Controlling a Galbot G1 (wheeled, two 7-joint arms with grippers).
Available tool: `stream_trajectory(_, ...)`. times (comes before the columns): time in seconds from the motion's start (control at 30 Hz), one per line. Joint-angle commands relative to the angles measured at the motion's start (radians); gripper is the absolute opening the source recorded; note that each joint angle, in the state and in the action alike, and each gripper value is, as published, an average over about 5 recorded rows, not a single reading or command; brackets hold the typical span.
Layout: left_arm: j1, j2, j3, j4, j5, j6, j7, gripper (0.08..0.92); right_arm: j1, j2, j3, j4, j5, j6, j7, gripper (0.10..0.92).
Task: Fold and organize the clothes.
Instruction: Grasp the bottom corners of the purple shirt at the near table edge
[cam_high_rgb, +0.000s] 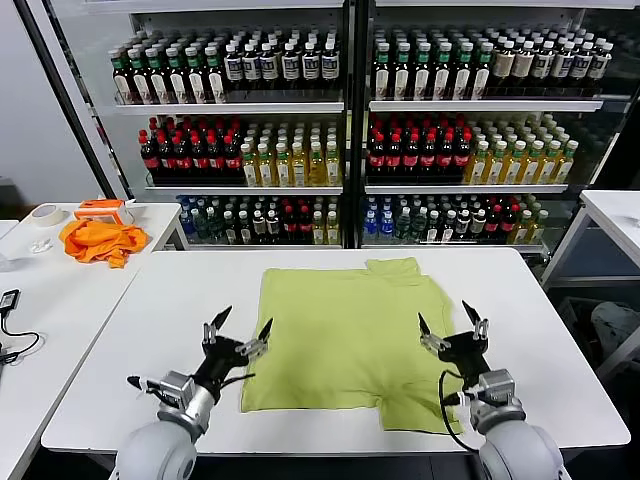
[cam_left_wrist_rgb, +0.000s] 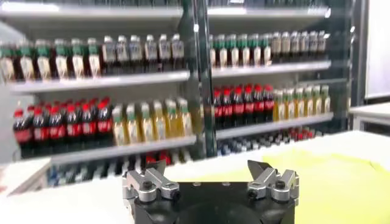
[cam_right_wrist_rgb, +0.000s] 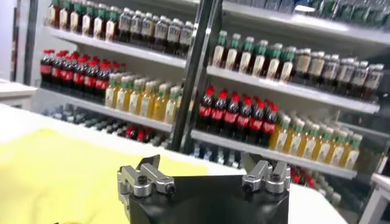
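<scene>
Head view: lime T-shirt (cam_high_rgb: 345, 335) lies flat, not folded.

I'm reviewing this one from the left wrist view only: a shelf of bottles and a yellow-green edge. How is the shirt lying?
Observer: The T-shirt lies flat on the white table, not folded, with both sleeves showing at its near right and far right corners.
Operator: Where are the pincers?
Observer: The left pincer hovers open at the shirt's left edge; the right pincer hovers open over its right side. Neither holds fabric.
Operator: Any other cloth around?
Observer: An orange cloth lies bunched on the side table to the left.
</scene>
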Motion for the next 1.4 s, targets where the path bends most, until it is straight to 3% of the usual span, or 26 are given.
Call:
stream_trajectory(0.03, 0.154, 0.033, -0.003, -0.085, -0.043, 0.173, -0.095, 0.823, -0.192, -0.047, 0.010, 0.049, 0.039, 0.008, 0.015, 0.823)
stream_trajectory(0.77, 0.142, -0.008, 0.011, -0.014, -0.045, 0.175, -0.123, 0.823, -0.233, -0.019, 0.015, -0.003, 0.134, -0.039, 0.075, 0.823)
stream_trajectory(1.13, 0.136, -0.026, 0.030, 0.017, -0.041, 0.137, -0.177, 0.823, -0.215, -0.004, -0.013, -0.024, 0.158, -0.017, 0.065, 0.819)
stream_trajectory(1.3, 0.146, -0.027, 0.040, 0.007, -0.040, 0.137, -0.186, 0.797, -0.214, -0.001, -0.021, -0.023, 0.186, -0.017, 0.060, 0.716)
stream_trajectory(1.4, 0.150, -0.025, 0.045, 0.007, -0.031, 0.139, -0.183, 0.725, -0.215, 0.001, -0.024, -0.020, 0.206, -0.020, 0.061, 0.629)
